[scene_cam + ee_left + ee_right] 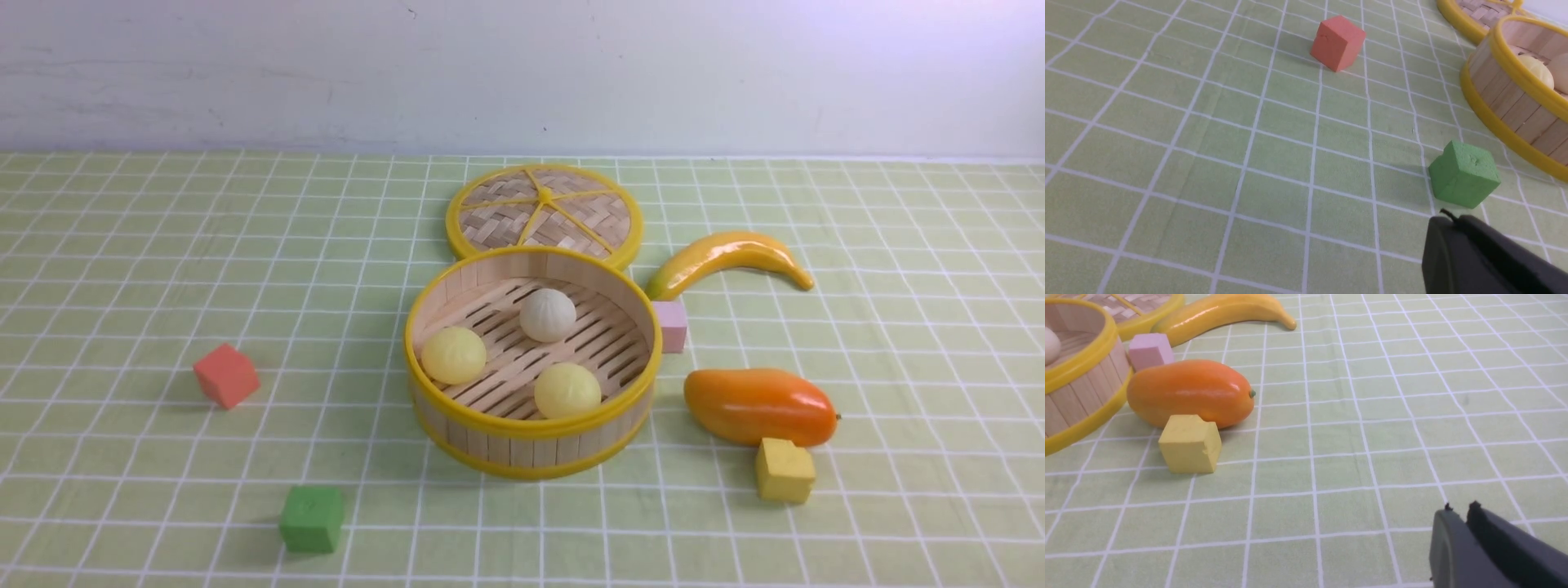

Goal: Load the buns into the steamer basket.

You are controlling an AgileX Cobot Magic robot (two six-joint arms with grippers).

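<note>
The bamboo steamer basket (pixel 532 429) stands at the middle of the table. Inside it lie three buns: a pale yellow one (pixel 453 354) on the left, a pale yellow one (pixel 567 390) at the front, and an off-white pleated one (pixel 548 314) at the back. Neither gripper shows in the front view. My left gripper (pixel 1449 218) is shut and empty, just short of the green cube, with the basket (pixel 1515 110) beyond it. My right gripper (pixel 1459 508) is shut and empty over bare cloth, well away from the basket (pixel 1081 396).
The woven lid (pixel 544 211) lies behind the basket. A banana (pixel 727 257), pink cube (pixel 671 325), orange mango (pixel 759 406) and yellow cube (pixel 784 469) lie to its right. A red cube (pixel 226 375) and green cube (pixel 312 518) lie to its left.
</note>
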